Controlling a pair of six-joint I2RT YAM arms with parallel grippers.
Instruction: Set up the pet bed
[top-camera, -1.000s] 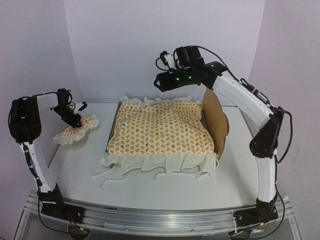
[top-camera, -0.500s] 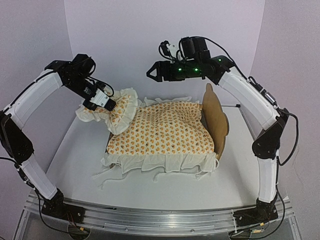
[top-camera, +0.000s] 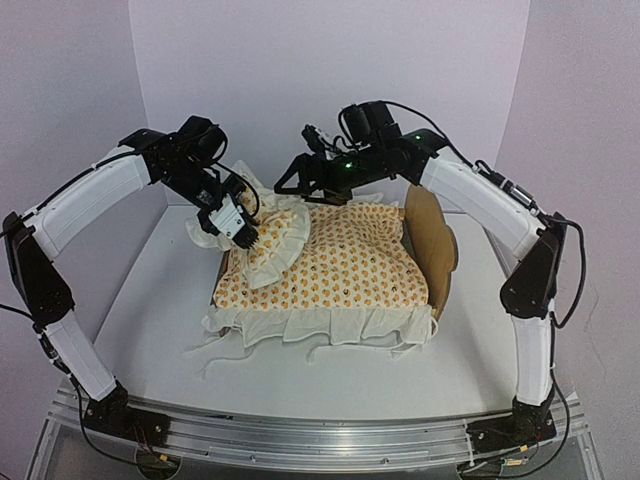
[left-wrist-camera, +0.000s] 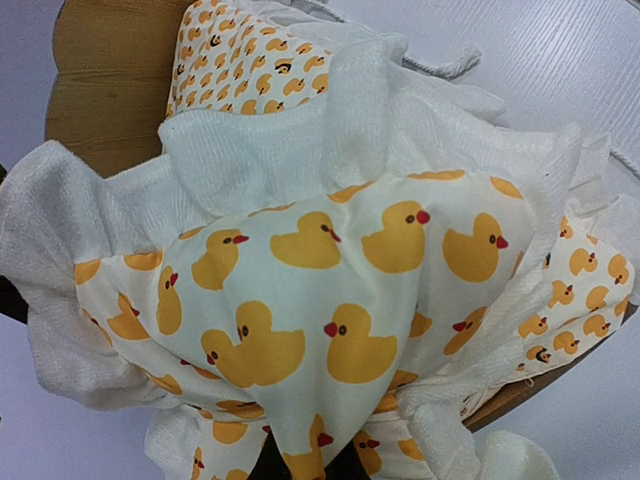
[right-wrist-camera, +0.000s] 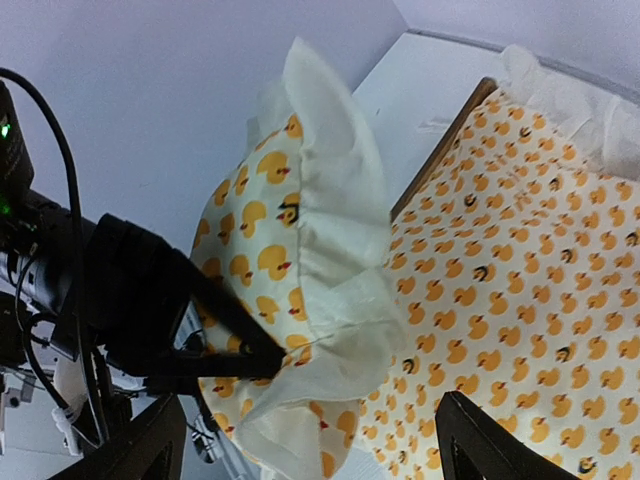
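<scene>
A light-wood bed frame with a rounded headboard (top-camera: 430, 238) sits in the middle of the white tabletop (top-camera: 140, 330). The headboard stands up at the right end. Cream ruffled bedding with orange ducks (top-camera: 350, 265) covers the bed, and its frill spills over the near edge onto the tabletop. Some thin white ties (top-camera: 200, 352) lie by the near left corner.

The left end effector (top-camera: 240, 232) is clenched on the middle of a small cream duck-print pillow (top-camera: 275, 245). It holds the pillow up over the far left corner of the bed. The right end effector (top-camera: 288, 182) hangs just behind the pillow, fingers spread wide, with nothing in them.

Bare tabletop shows to the left of the bed and in front of it.
</scene>
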